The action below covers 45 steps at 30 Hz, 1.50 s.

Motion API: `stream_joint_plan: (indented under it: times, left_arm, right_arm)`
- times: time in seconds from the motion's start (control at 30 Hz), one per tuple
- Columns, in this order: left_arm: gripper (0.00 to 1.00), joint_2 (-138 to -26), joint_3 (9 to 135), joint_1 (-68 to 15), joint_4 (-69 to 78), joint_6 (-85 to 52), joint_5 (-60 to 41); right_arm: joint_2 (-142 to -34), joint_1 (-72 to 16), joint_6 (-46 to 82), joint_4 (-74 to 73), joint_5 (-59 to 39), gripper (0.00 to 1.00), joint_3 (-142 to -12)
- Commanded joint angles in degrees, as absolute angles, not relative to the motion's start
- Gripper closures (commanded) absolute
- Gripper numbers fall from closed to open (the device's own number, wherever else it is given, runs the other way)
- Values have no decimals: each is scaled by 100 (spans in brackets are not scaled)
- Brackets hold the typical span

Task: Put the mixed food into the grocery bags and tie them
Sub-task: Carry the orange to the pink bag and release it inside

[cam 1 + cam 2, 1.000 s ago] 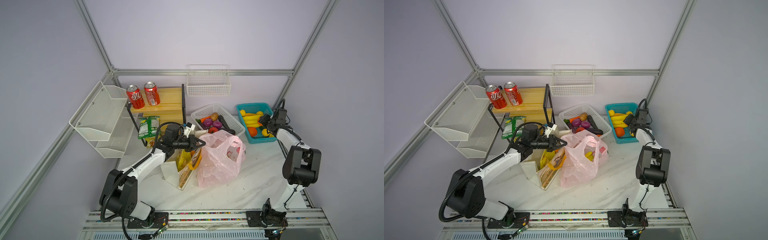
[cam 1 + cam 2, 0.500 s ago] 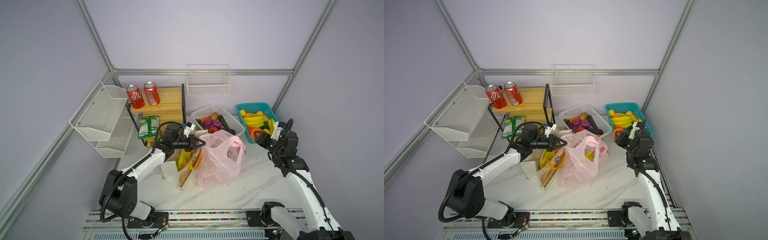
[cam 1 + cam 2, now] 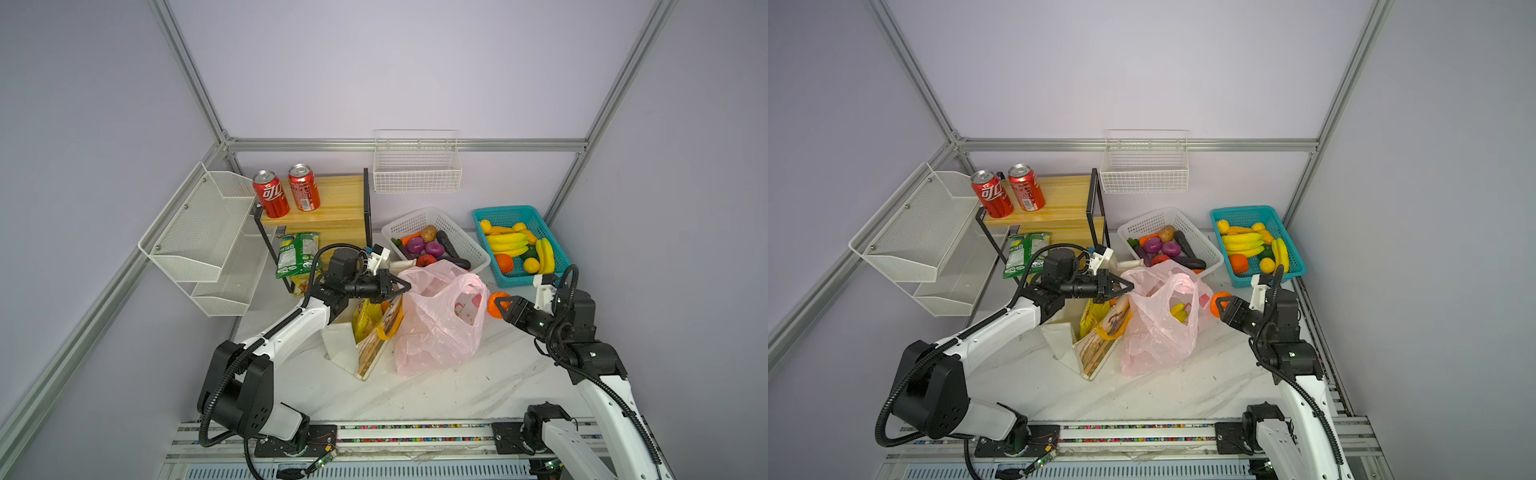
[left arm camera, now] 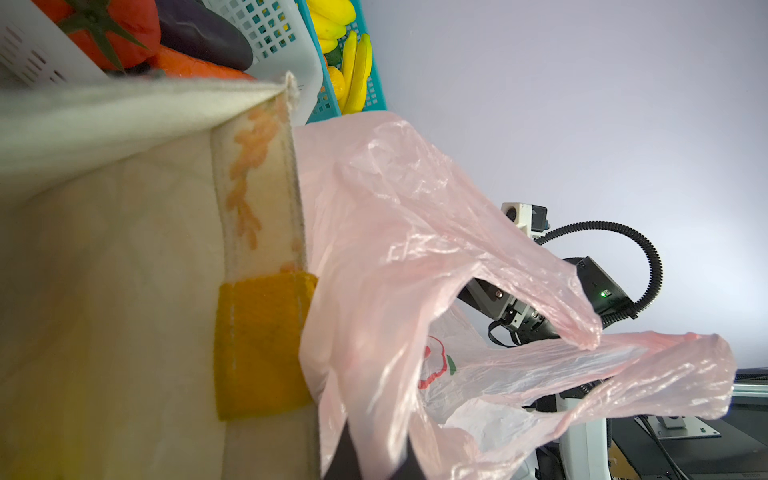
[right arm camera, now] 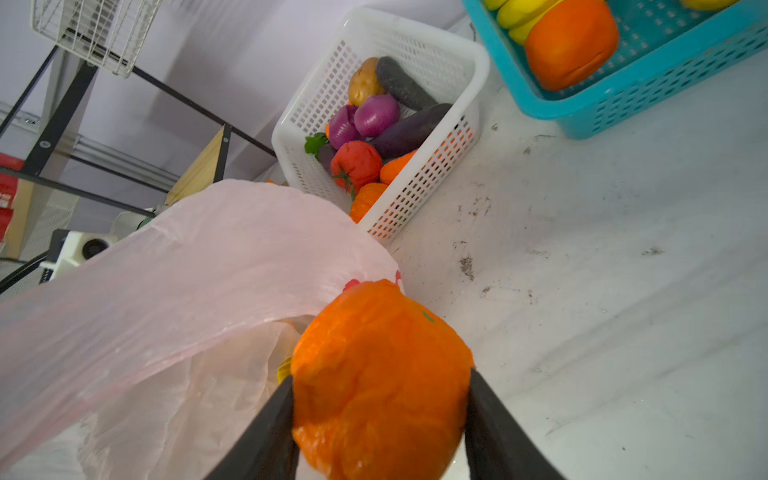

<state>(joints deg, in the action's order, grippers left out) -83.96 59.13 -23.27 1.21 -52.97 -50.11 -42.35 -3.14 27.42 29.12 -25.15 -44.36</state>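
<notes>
In both top views a thin pink plastic bag (image 3: 436, 324) (image 3: 1158, 328) stands mid-table, leaning against a cream canvas tote (image 3: 370, 353) (image 3: 1092, 349) that holds a yellow crisp packet (image 3: 365, 311). My left gripper (image 3: 405, 286) (image 4: 374, 457) is shut on the pink bag's rim, holding its mouth up beside the tote's edge (image 4: 257, 187). My right gripper (image 3: 499, 306) (image 5: 380, 386) is shut on a round orange fruit (image 3: 1219, 302) (image 5: 380, 365), just right of the bag's mouth (image 5: 187, 270) and above the table. Something yellow (image 3: 1177, 311) shows through the pink plastic.
A white basket (image 3: 465, 235) of vegetables and a teal basket (image 3: 519, 282) of fruit stand behind the bags. On the back left, a wooden shelf (image 3: 336, 199) carries two red cola cans (image 3: 271, 199), with a green crisp packet (image 3: 297, 253) below it. A white mesh rack (image 3: 195, 232) hangs at left.
My right arm has swung from over the teal basket down and left to the pink bag, carrying the orange fruit. The left arm has stayed still on the bag's rim.
</notes>
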Motion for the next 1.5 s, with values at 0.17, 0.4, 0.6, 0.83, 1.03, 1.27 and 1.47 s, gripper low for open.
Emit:
stream_joint_plan:
  times: [0.17, 0.4, 0.6, 0.83, 1.03, 1.27, 1.47]
  left_arm:
    - [100, -8222, 5706, -2299, 316, -5309, -5016]
    - [100, -8229, 5704, -2294, 316, -5309, -5033]
    - [100, -8233, 5722, -2294, 316, -5309, -5036]
    - [100, -8228, 5719, -2294, 316, -5309, -5054]
    - [100, -8253, 5722, -2294, 306, -5309, -5069]
    - [100, -8252, 5724, -2294, 307, -5309, -5071]
    - [100, -8253, 5722, -2294, 307, -5300, -5080]
  right_arm:
    - [-4580, -1126, 3172, 1973, -2933, 51, -4552]
    - [-4882, -2042, 3396, 1549, -2619, 51, -4757]
    - [-5142, -2817, 3376, 1186, -2547, 51, -4810]
    - [-5667, -3322, 3098, 1134, -1556, 51, -4638]
    - [-6176, -3330, 2628, 1650, -1086, 49, -4639]
    - [-6483, -3331, 2490, 2311, -60, 42, -4591]
    - [-6482, -3327, 2374, 2299, -431, 33, -4713]
